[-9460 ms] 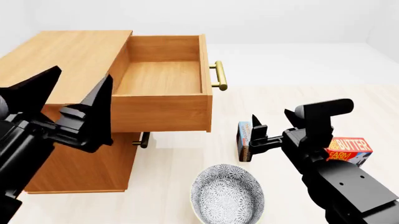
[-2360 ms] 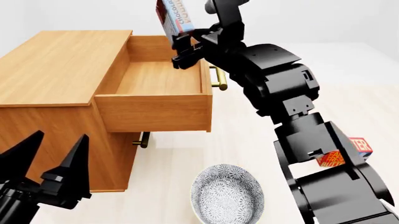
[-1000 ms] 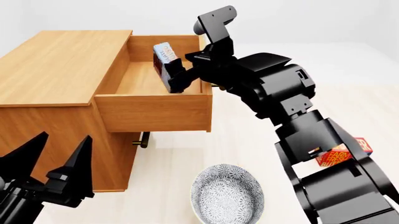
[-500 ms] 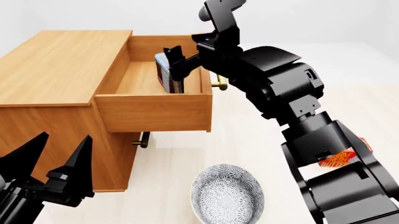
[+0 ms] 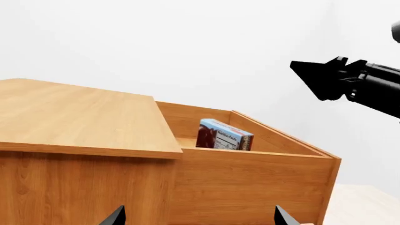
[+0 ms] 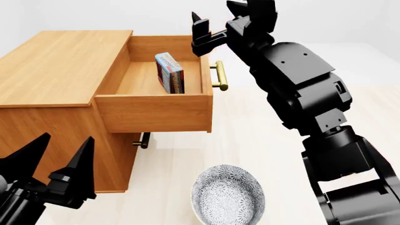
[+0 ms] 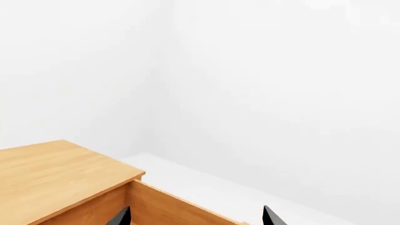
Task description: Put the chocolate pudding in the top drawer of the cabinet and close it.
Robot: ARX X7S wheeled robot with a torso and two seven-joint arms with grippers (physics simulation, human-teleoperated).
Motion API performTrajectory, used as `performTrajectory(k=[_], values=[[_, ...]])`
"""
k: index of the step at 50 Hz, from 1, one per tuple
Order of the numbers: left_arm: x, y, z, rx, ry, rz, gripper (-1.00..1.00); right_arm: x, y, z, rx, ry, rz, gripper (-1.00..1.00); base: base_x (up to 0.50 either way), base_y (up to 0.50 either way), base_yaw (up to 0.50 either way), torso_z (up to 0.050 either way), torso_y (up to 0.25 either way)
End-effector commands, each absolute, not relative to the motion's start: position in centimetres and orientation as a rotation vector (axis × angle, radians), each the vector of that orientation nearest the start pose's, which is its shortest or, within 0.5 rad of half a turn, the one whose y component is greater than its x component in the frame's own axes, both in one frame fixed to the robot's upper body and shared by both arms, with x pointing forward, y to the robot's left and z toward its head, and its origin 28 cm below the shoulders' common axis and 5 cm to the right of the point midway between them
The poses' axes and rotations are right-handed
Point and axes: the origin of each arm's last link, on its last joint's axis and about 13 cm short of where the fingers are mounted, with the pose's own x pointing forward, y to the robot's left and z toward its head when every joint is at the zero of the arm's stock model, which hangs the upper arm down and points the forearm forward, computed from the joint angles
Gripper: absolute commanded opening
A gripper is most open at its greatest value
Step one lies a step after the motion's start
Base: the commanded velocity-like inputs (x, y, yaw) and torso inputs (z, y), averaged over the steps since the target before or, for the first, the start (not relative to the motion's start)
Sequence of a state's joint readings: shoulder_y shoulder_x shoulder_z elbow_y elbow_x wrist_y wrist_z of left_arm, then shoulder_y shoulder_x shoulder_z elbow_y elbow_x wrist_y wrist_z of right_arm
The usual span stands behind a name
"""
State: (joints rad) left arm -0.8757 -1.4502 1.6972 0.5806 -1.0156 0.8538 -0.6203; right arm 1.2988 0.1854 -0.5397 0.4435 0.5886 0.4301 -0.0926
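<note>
Chocolate pudding [image 6: 170,72] stands in the top drawer [image 6: 153,110], below the empty right pincer [image 6: 216,26].

The chocolate pudding [image 6: 169,72], earlier clamped in the right tool [image 6: 216,26] beside the bowl and then carried over, now stands on edge inside the top drawer [image 6: 160,79]. That tool has let go and risen toward 12 o'clock, jaws apart.
</note>
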Motion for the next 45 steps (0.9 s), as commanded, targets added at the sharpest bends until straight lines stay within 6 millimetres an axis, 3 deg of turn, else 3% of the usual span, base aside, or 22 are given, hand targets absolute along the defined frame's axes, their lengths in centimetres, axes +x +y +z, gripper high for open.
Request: performTrajectory(k=[1,17,28,45], values=[[14.7,29.7,16.9,-0.195,-0.163,-0.253,1.00,37.9,-8.2,29.3,-0.107,-0.359,0.345,1.00,0.00,0.00,0.00,0.000,0.000],[14.8,29.5,17.0,-0.194,-0.168,-0.266,1.00,35.1,-11.0,28.4,-0.127,-0.407,0.183,1.00,0.00,0.00,0.00,0.000,0.000],[14.7,29.1,17.1,-0.188,-0.165,-0.285,1.00,33.8,-13.0,26.8,-0.139,-0.411,0.087,1.00,0.00,0.00,0.00,0.000,0.000],[14.9,28.6,17.1,-0.197,-0.169,-0.321,1.00,29.5,-15.2,24.1,-0.239,-0.398,-0.014,1.00,0.00,0.00,0.00,0.000,0.000]])
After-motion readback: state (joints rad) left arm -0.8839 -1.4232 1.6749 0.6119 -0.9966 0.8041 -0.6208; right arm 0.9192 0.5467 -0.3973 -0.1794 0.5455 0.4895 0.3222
